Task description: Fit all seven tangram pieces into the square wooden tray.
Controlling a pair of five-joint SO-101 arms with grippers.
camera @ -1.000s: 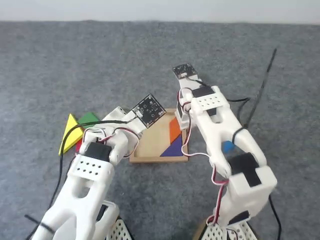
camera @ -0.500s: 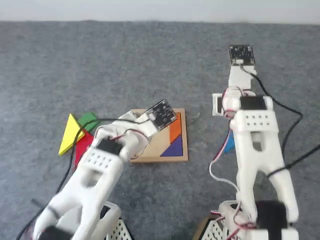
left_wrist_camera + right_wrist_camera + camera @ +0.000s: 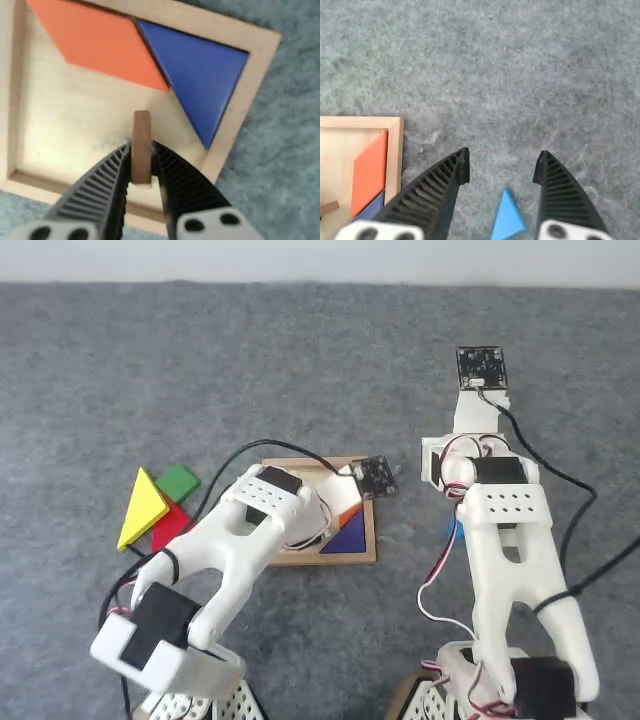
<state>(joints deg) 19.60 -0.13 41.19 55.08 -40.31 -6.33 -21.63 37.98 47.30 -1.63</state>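
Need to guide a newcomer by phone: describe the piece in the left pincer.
Find the square wooden tray on the grey carpet. Over its bare floor, the left pincer grips a thin piece standing on edge. It is plain brown, unlike the orange piece and blue triangle lying flat beside it.

Pale matt wooden tray (image 3: 232, 115) on rough grey carpet (image 3: 300, 360)

Square wooden tray (image 3: 210, 22) flat on carpet. Orange parallelogram (image 3: 100, 42) and dark blue triangle (image 3: 205, 75) seated inside, edges touching. Brown piece (image 3: 142, 130) stands on edge over the tray floor, pinched in left gripper (image 3: 141, 152). Yellow triangle (image 3: 143, 506), green piece (image 3: 179, 481) and red piece (image 3: 170, 527) clustered left of tray. Light blue triangle (image 3: 507, 217) lies to its right.
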